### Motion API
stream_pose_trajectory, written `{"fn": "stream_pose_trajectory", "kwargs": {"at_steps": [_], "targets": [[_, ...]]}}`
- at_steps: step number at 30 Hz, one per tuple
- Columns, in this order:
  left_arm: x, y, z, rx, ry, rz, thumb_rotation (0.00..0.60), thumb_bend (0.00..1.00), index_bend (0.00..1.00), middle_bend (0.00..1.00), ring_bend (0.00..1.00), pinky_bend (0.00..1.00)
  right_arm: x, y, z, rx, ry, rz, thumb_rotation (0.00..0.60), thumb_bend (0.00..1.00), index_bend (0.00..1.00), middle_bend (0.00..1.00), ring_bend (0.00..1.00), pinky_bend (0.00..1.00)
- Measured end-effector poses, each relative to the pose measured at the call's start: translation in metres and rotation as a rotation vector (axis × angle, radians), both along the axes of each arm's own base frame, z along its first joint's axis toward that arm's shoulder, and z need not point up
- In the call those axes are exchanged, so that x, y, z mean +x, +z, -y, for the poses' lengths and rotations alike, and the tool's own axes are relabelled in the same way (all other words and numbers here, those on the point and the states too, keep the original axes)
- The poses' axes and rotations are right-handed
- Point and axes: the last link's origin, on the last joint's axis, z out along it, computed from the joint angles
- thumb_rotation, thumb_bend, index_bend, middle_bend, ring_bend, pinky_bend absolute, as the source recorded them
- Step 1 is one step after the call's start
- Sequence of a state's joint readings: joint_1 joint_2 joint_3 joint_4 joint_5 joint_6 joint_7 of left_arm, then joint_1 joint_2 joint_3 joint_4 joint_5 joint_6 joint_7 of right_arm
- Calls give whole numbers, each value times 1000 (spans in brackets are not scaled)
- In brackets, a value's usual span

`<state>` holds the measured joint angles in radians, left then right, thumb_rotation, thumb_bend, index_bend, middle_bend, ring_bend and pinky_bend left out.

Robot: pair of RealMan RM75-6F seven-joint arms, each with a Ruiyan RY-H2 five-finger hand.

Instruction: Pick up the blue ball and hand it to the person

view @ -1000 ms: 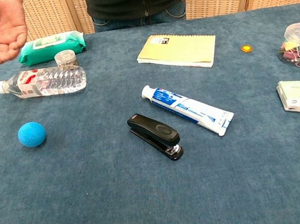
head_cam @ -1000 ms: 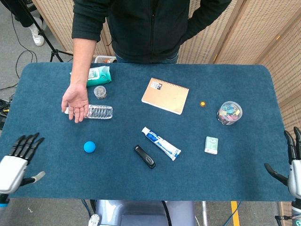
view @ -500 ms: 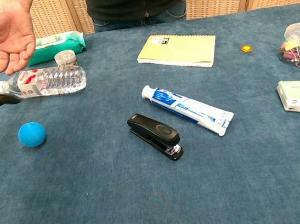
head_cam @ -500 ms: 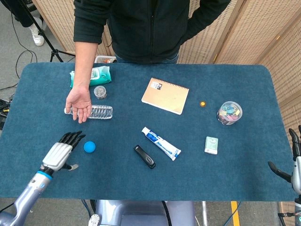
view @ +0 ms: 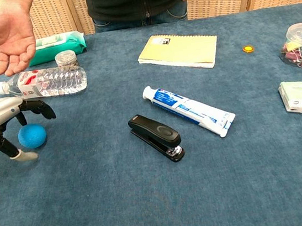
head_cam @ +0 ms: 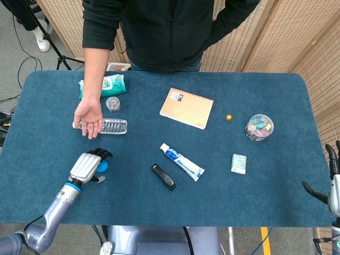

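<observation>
The blue ball [view: 32, 135] lies on the table [head_cam: 276, 207], near-left, just near of the water bottle [view: 41, 83]. The left hand [view: 2, 124] has been advanced over it within the last second (fingers curling, nothing gripped yet). Full closure is judged the next step; the person's hand [head_cam: 88, 117] waits palm-up beyond.

Blue-covered bench [head_cam: 276, 186], blue ball [view: 32, 136] on it, water bottle [head_cam: 109, 126] lying flat, wipes pack [head_cam: 109, 85], notebook [head_cam: 186, 108], toothpaste tube [head_cam: 181, 161], black stapler [head_cam: 163, 177], clip jar [head_cam: 259, 127]
</observation>
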<state>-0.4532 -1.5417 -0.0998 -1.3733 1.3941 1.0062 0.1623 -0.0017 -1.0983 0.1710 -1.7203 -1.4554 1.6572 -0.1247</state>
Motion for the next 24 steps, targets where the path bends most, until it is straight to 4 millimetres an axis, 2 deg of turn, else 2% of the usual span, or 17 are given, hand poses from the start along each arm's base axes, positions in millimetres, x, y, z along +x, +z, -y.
{"fn": "stream_pose_trajectory", "kwargs": {"at_steps": [3,11,17,24], "targets": [[4,-2,0,38,-8,-2,600,425,619,583,464,579,0,0,0,1,0,3,600,0,0,0,0,0],[1,9,5,79,-18,11,600,459,637,596,477,592,0,2,-1,-5,-5,12,600,0,0,0,0,0],[10,42,14,138,-97,46,600,488,658,615,493,602,0,2,-1,-6,-7,18,600,0,0,0,0,0],[33,74,22,206,-221,127,600,482,659,615,493,602,0,1,-2,2,-11,18,600,0,0,0,0,0]]}}
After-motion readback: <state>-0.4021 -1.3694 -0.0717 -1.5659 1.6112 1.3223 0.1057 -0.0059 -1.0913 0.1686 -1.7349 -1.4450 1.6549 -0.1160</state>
